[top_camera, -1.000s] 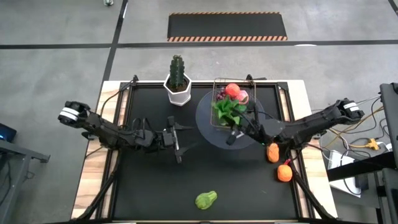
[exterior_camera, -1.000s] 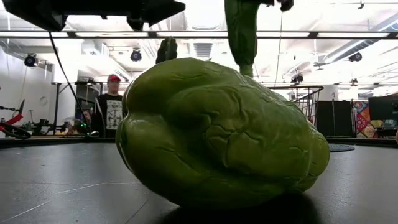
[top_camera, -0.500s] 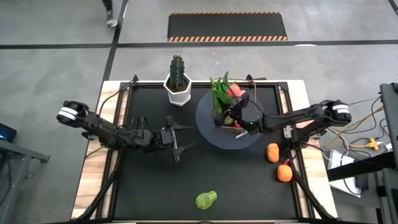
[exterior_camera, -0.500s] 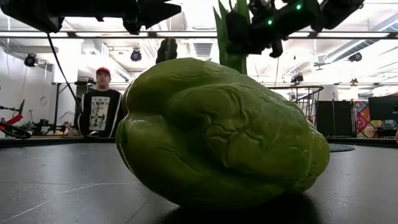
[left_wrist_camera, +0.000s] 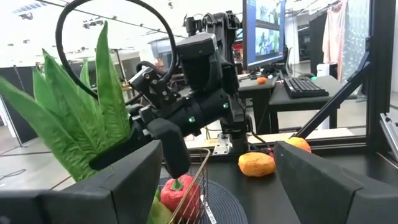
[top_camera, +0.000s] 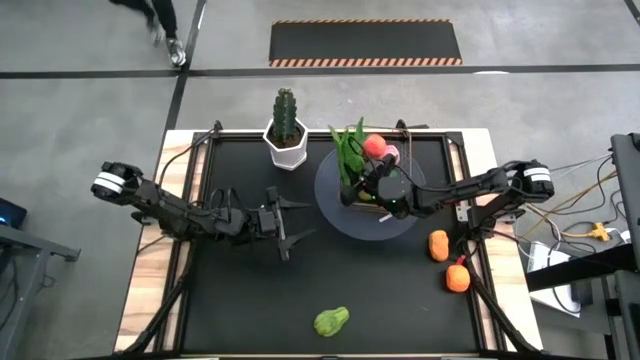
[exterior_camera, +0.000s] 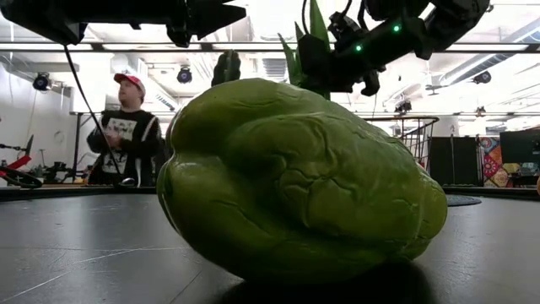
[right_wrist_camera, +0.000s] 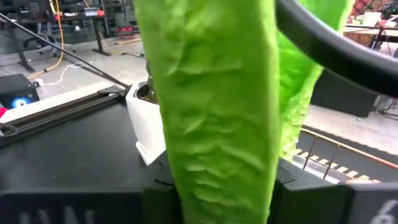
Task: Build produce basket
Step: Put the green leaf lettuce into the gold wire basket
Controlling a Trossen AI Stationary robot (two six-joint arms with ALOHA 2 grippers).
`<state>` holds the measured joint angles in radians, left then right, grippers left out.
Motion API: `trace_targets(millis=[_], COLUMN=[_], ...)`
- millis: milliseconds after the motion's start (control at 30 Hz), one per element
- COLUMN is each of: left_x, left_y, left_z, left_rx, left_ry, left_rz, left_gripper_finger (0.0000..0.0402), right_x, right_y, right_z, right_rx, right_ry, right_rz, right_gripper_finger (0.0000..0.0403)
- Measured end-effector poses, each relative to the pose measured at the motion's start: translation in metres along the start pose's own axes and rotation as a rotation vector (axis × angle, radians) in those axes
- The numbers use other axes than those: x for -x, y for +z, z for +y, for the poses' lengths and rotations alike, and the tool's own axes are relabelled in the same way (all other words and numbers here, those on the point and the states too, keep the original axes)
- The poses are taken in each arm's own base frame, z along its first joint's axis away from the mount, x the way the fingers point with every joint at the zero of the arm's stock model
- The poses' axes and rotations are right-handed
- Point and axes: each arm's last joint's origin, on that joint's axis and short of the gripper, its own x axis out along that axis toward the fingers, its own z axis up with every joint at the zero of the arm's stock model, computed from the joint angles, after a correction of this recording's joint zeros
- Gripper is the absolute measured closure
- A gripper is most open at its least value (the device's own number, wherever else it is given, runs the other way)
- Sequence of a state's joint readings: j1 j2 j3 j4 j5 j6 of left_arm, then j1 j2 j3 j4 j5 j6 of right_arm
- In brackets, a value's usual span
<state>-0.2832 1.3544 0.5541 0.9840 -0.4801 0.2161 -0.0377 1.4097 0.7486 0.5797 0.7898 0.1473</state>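
1. My right pincer (top_camera: 368, 190) is over the basket (left_wrist_camera: 202, 168), at the far right part of the desk (top_camera: 240, 290).
2. It is clamped on a bunch of leafy greens (top_camera: 348, 150). The right wrist view shows a leaf running straight through between my fingers, and the left wrist view shows the bunch standing up out of the jaws.
3. The greens are upright and fan out over the basket's left side. I cannot tell whether their lower ends touch anything inside.
4. The basket sits on the round grey plate (top_camera: 330, 205), just right of the white cactus pot (top_camera: 286, 135) at the far edge.
5. In the basket: a red tomato (top_camera: 374, 145) and a pink peach (top_camera: 392, 155) beside it, both on the far side. Lower down is a red pepper with something yellow-green beside it.
6. Produce outside the basket: two orange pieces (top_camera: 438, 244) (top_camera: 457, 278) near the right edge, close together, and a green lumpy piece (top_camera: 331, 321) alone near the front edge. It fills most of the low view.
7. My left pincer (top_camera: 287, 228) hangs over the middle-left of the desk with its fingers spread wide and nothing in them, close to the plate.
8. A person (exterior_camera: 125, 127) stands beyond the desk in the room.
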Motion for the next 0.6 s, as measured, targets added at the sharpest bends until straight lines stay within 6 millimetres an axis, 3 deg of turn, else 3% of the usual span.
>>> trace_targets(millis=[333,600], left_x=[0.0,0.0], left_y=[0.0,0.0], left_z=[0.0,0.0], left_rx=[0.002,0.003], left_ry=[-0.001,-0.001], left_rz=[0.001,0.001], left_gripper_finger=[0.0111,0.0111], right_x=[0.005,0.014], right_y=[0.017,0.041], right_z=[-0.009,-0.016], right_rx=[0.022,0.062], right_ry=[-0.023,-0.035], right_rz=[-0.04,-0.078], right_gripper_finger=[0.0206,0.0182])
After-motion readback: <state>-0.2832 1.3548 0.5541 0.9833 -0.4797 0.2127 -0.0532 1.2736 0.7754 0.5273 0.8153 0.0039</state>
